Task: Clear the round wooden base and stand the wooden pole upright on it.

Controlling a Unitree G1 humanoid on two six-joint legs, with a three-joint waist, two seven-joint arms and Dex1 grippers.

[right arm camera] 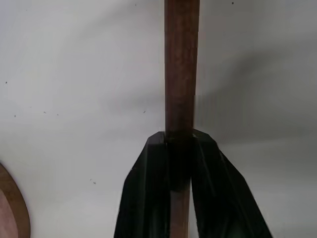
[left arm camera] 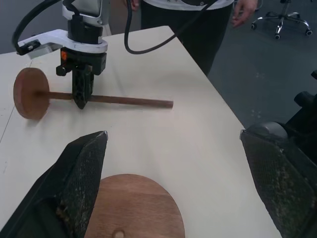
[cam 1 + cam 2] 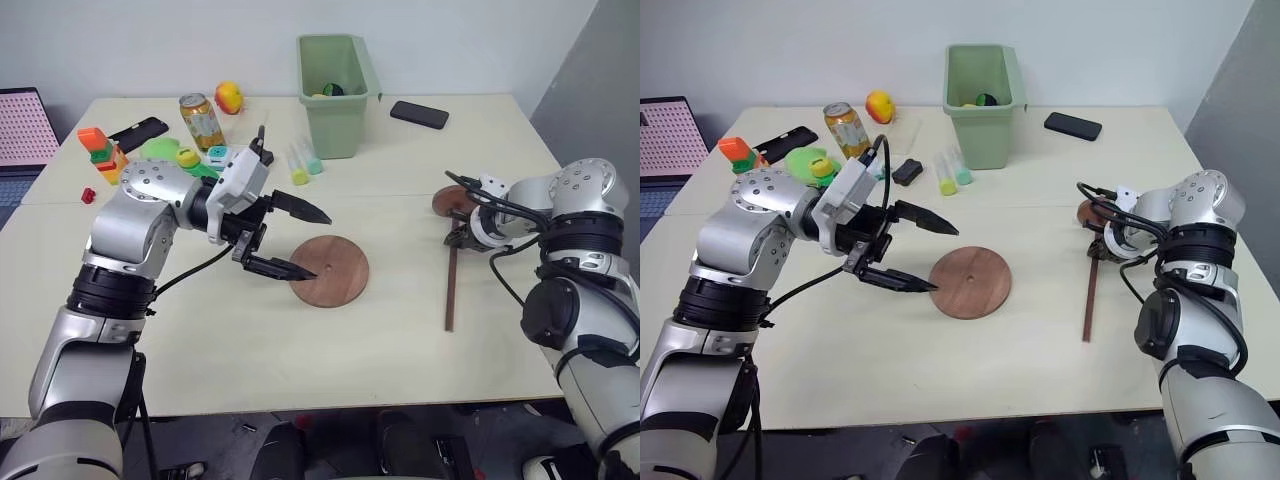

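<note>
My right tool [image 3: 459, 238] is clenched on the wooden pole [image 3: 451, 285], flat on the counter [image 3: 420, 345] right of the bare round wooden base [image 3: 329, 270]. Left tool [image 3: 290, 240] released. The off-centre grip (near the disc) risks the pole swinging when lifted.

Smooth matt reddish wood is seen in the base [image 3: 330, 270] and darker wood in the pole [image 3: 451, 290], matt cream laminate in the table [image 3: 400, 350], rough-textured black pads on the left fingers [image 2: 81, 183], and glossy green plastic in the bin [image 3: 338, 95].
</note>
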